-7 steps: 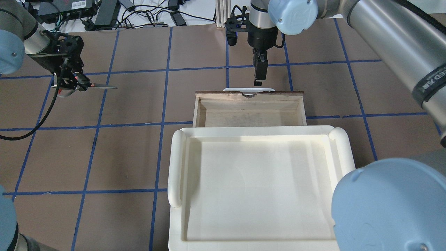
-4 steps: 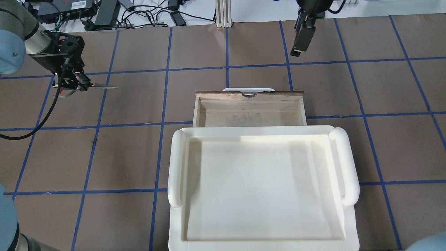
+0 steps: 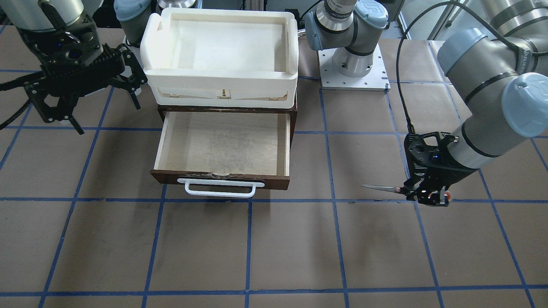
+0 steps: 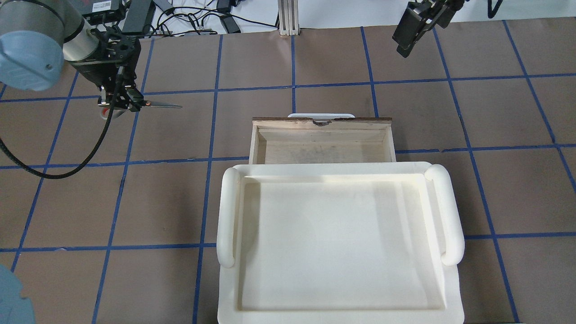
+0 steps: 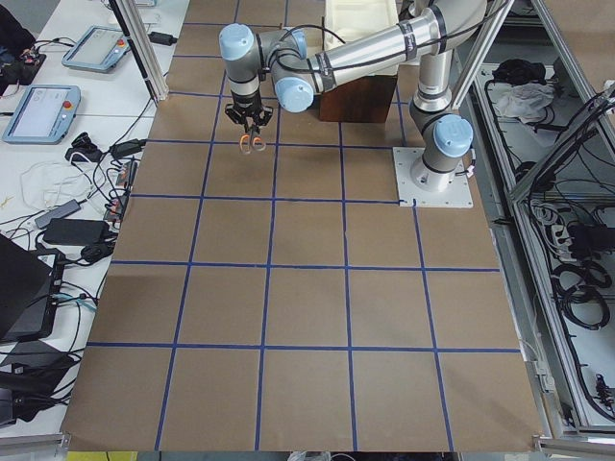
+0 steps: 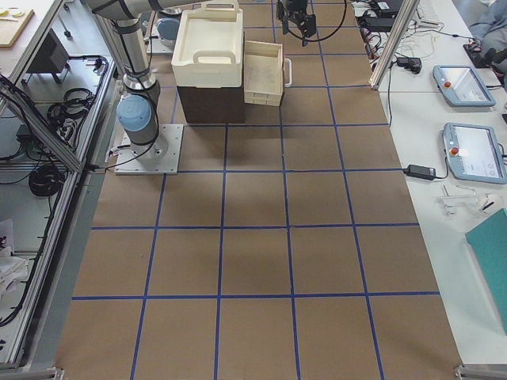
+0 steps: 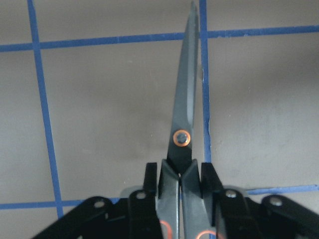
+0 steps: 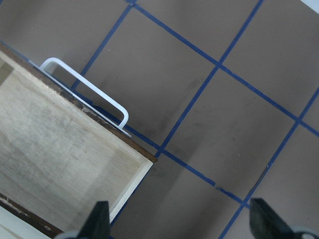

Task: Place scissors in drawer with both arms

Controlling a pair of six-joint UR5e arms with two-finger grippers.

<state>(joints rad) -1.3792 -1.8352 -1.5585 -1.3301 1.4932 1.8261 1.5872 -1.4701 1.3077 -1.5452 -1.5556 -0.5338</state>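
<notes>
Left end effector (image 7: 179, 172) grips the scissors (image 7: 185, 99), blades pointing ahead; right end effector (image 8: 182, 221) spread wide, open drawer (image 8: 60, 149) off to its side.

L gripper (image 4: 127, 101) w/ scissors (image 4: 158, 105) shifted a bit toward drawer (image 4: 321, 122); R gripper (image 4: 406, 37) pulled off drawer front, out to far right.

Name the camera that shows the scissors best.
Left wrist-mounted: the scissors fill the frame, closed blades and orange pivot sharp, clamped in the left gripper. Overhead and front-facing show them small; exterior left, only an orange speck; the right-side views, nothing discernible.
</notes>
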